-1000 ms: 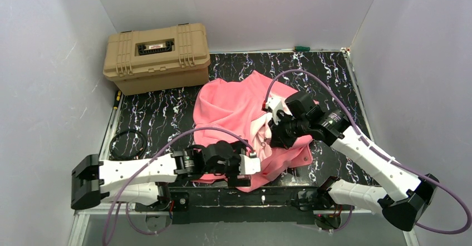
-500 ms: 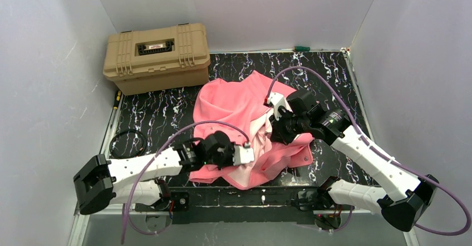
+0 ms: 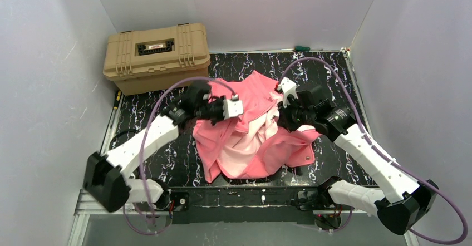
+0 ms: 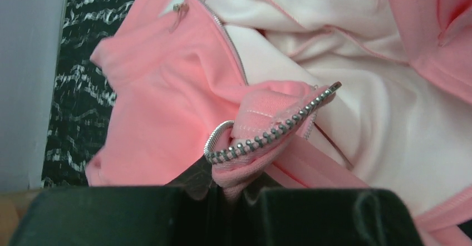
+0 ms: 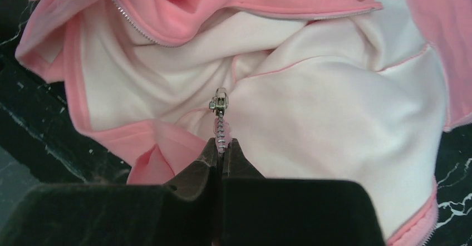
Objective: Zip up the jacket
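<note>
Black marbled table [image 3: 161,115] bears the jacket [image 3: 250,146], unzipped with its pale lining showing, near the tan case [image 3: 156,57]. The left gripper [image 4: 229,186] is clamped on a fold of the toothed zipper edge [image 4: 267,137]. The right gripper [image 5: 222,156] pinches the other zipper strip just below the slider [image 5: 219,101], apparently lifting it.

The desk [image 3: 245,62] carries 1 jacket [image 3: 250,151], 1 tan case [image 3: 157,57] and 1 green-handled tool [image 3: 301,48], with 2 claws: 1 left claw [image 4: 225,182], 1 right claw [image 5: 220,156].
</note>
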`<state>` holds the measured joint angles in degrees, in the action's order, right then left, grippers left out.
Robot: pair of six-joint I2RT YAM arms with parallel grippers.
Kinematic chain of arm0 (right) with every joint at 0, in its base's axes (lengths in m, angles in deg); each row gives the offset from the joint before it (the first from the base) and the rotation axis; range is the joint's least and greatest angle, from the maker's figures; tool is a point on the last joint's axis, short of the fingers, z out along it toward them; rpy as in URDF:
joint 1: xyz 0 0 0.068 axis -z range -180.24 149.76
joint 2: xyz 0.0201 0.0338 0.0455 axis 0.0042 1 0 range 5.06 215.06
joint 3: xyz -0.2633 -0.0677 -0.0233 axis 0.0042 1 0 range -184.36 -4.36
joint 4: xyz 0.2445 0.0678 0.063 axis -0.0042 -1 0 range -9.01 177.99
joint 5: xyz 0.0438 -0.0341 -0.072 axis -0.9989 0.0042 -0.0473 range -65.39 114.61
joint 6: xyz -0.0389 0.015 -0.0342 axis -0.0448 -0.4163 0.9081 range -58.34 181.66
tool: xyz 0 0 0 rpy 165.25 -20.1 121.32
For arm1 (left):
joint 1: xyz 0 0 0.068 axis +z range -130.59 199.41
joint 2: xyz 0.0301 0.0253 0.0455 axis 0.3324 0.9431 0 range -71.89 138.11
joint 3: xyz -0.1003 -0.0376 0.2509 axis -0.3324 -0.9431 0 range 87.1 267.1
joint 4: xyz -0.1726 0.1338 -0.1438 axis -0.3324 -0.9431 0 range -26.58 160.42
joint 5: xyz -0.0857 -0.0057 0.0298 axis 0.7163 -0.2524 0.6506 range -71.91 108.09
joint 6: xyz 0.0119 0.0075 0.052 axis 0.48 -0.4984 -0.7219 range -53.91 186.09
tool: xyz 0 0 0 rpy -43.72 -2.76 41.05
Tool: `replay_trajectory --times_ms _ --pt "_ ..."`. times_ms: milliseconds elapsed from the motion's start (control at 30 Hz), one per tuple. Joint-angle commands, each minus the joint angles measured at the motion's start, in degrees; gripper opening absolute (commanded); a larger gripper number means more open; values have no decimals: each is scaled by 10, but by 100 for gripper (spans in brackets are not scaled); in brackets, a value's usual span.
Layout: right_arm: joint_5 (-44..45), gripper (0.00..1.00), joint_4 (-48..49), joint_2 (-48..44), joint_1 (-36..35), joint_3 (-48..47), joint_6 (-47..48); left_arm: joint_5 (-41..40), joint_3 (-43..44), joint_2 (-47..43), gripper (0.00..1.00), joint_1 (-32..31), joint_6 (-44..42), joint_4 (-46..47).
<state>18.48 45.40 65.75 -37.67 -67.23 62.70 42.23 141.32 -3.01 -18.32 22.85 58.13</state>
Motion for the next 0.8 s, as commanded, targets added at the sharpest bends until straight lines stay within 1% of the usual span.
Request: replay_trajectory --times_ms 0,33,67,100,133,167,233,267,333,367,433,533,600,667,767 --pt "23 1 56 -3 45 -4 -7 167 135 140 0 19 -80 -61" --pt "25 1 60 -2 52 -3 -7 186 147 167 0 14 -77 -55" --pt "22 1 63 -1 58 -2 -7 188 147 190 5 3 -75 -42" --pt "17 1 64 0 61 -3 -7 179 146 210 19 -8 -78 -34" --pt "12 1 65 0 63 -3 -7 164 145 228 46 -20 -84 -31" --pt "10 1 65 -1 63 -3 -7 143 142 243 64 -29 -79 -22" --pt "8 1 62 -7 63 2 -7 88 118 249 95 -45 -52 21" --pt "8 1 60 -10 64 5 -7 42 101 241 98 -55 -35 54" --pt "8 1 57 -15 64 12 -7 -81 70 219 98 -83 -11 116" --pt "10 1 56 -18 65 15 -7 -112 63 201 98 -91 -2 134" --pt "8 1 57 -20 68 20 -7 -116 54 164 98 -95 33 139" --pt "6 1 59 -19 74 25 -7 -105 45 123 98 -122 80 84" --pt "2 1 60 -20 78 27 -7 -99 24 105 98 -148 101 66" --pt "0 1 64 -21 82 28 -23 -113 -2 99 98 -167 121 75" --pt "-2 1 65 -26 85 34 -29 -145 -21 125 98 -178 138 109"
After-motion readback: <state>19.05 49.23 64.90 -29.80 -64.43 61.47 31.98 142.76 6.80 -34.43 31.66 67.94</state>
